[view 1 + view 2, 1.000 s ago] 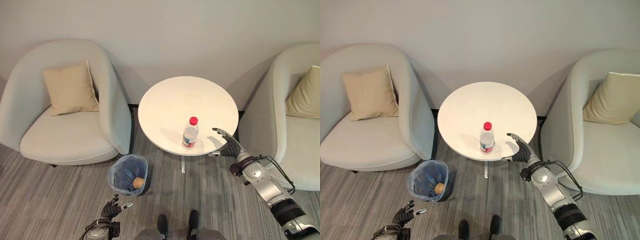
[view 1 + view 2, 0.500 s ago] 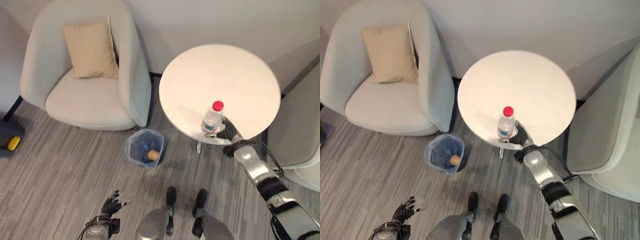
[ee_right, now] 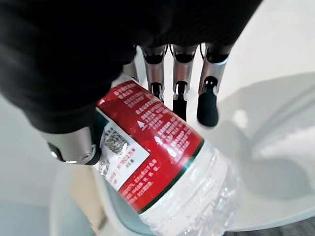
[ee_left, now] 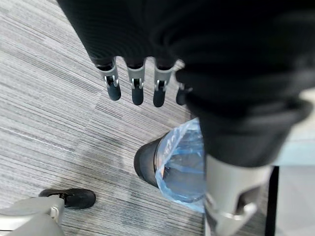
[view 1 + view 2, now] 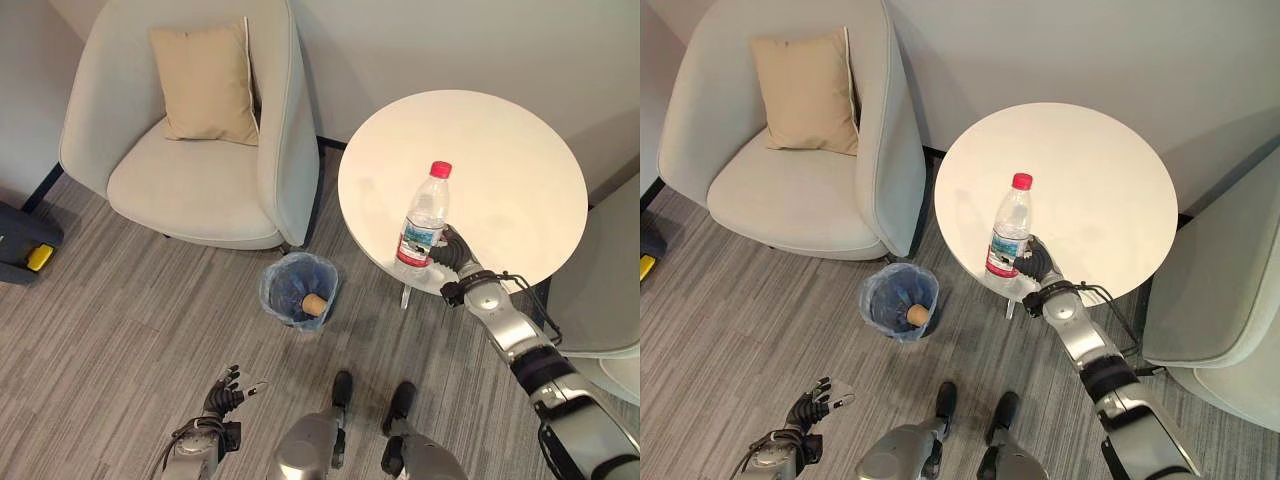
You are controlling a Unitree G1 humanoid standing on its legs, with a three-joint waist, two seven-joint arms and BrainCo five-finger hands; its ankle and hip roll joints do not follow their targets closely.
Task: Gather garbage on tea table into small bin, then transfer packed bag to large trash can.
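A clear plastic bottle (image 5: 421, 224) with a red cap and red label is in my right hand (image 5: 452, 250), whose fingers and thumb wrap its lower part (image 3: 162, 162). It hangs slightly tilted over the near edge of the round white tea table (image 5: 500, 150). On the floor left of the table stands the small black bin (image 5: 297, 290) lined with a blue bag, a brown round thing (image 5: 314, 304) inside. My left hand (image 5: 222, 392) hangs well above the floor, open, fingers (image 4: 137, 86) straight, holding nothing, the bin (image 4: 172, 162) past them.
A pale armchair (image 5: 190, 185) with a beige cushion (image 5: 205, 80) stands just left of the bin and table. Another pale armchair (image 5: 610, 290) is at the right edge. A dark object with a yellow part (image 5: 25, 250) lies on the grey carpet at far left.
The camera has shifted. My right hand, open beside the standing bottle a second ago, has closed on it, and the bottle now looks raised and slightly tilted. The left hand stays well above the floor.
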